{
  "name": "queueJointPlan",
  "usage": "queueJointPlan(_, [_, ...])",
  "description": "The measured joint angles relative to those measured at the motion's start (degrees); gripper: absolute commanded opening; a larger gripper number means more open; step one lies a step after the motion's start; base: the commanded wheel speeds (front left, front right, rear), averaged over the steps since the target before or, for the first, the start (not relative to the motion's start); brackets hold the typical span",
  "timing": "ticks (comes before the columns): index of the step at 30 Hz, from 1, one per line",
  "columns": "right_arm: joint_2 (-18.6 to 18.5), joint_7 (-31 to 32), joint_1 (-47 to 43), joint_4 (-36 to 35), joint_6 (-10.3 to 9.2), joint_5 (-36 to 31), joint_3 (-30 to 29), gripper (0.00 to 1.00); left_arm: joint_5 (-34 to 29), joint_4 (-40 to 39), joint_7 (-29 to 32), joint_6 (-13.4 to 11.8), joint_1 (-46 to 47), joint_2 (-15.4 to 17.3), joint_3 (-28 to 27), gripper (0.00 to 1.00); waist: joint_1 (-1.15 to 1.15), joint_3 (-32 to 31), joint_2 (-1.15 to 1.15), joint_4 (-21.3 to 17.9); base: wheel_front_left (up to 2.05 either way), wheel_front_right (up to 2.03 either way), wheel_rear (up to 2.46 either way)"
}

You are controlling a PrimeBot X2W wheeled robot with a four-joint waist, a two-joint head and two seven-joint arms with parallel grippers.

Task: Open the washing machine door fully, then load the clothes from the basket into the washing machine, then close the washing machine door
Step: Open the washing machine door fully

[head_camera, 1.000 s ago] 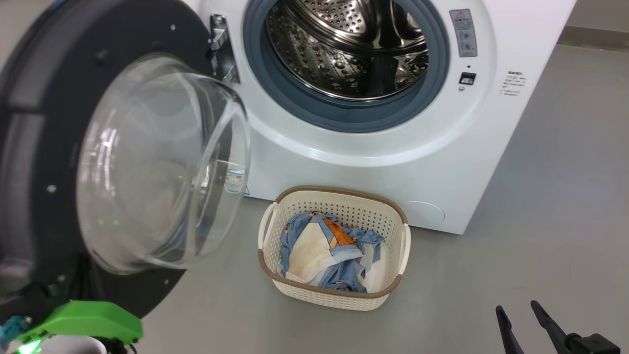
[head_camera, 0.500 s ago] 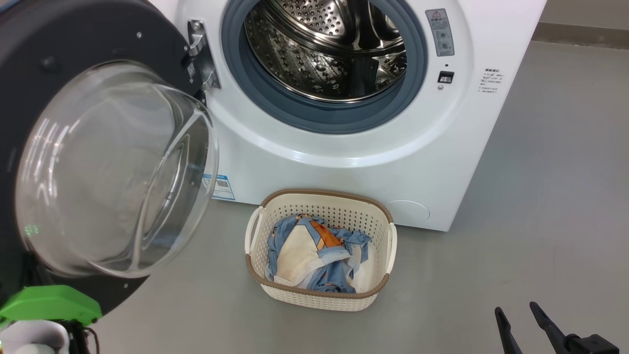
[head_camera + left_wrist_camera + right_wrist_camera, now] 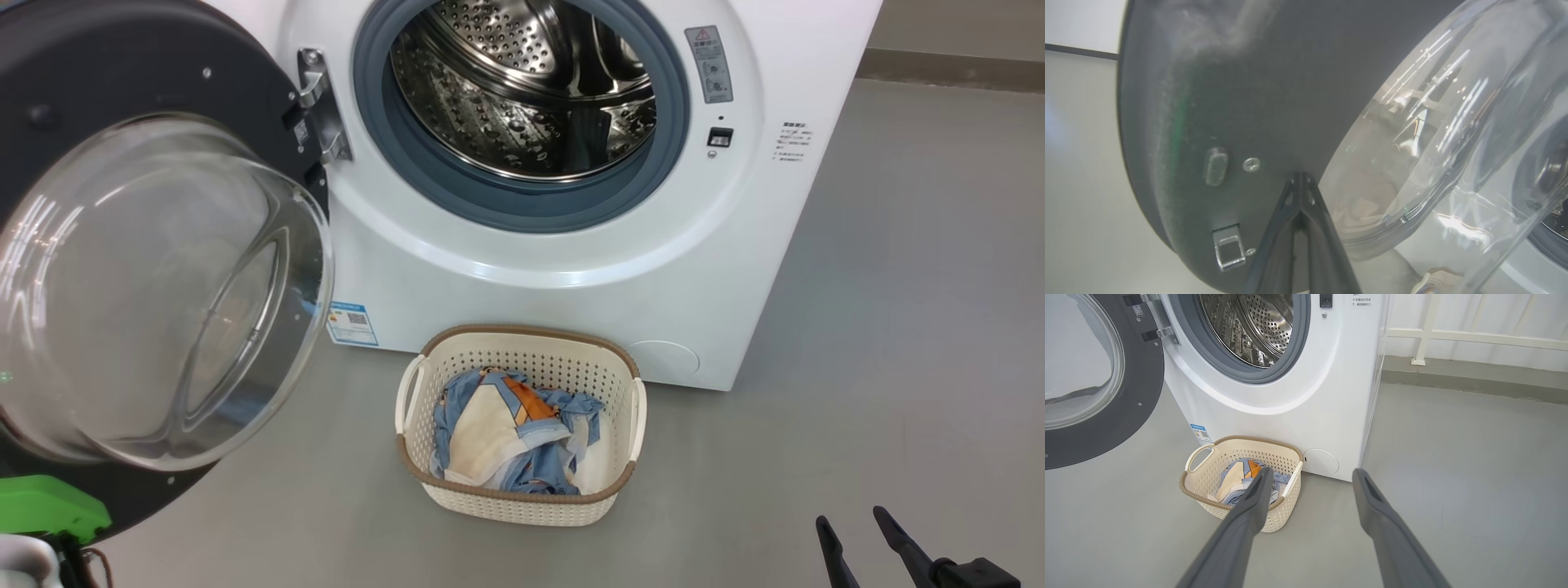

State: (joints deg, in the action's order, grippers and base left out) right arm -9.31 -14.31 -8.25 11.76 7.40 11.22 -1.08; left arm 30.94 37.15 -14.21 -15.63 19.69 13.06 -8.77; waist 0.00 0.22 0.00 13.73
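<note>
clothes (image 3: 514, 445) = soft, light bundle in basket (image 3: 522, 333), on floor just in front of washing machine (image 3: 571, 294). Pinch raised cream fold mid-pile; expect drape. Right gripper (image 3: 1312, 473) fingers wide apart, empty. Left gripper (image 3: 1300, 175) pinched together at door (image 3: 122, 82) rim, prob touching, can't confirm.

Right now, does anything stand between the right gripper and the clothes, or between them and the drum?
Nothing visible does. The right gripper, jaws open, faces the clothes in the basket across the floor; the washing machine door hangs left of the drum mouth.
</note>
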Motion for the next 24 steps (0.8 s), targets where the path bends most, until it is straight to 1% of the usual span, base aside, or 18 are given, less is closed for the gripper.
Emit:
queueJointPlan(4, [-0.05,0.00,-0.01,0.08,0.00,0.02,0.00,1.00,-0.11,2.70,0.00,1.05,1.28,0.56,-1.59,0.00,0.00,-0.36,0.00,-0.58,0.00,0.00,0.00])
queueJointPlan(16, [0.12,0.00,-0.05,0.04,0.00,0.11,-0.22,1.00,-4.08,3.41,0.00,4.77,2.70,-0.27,-5.93,0.00,0.00,-0.73,0.00,-0.50,0.00,0.00,0.00])
queueJointPlan(20, [0.14,0.00,-0.05,0.05,0.00,0.11,-0.24,1.00,-4.97,3.14,-0.01,6.00,3.57,-1.42,-6.92,0.00,0.00,-0.71,0.00,-0.18,0.00,0.00,0.00])
queueJointPlan(24, [0.21,0.00,-0.05,0.05,0.00,0.11,-0.25,1.00,-5.97,-0.11,-0.02,6.83,3.59,-3.56,-6.88,0.00,0.00,-0.81,0.00,0.12,0.00,0.00,0.00])
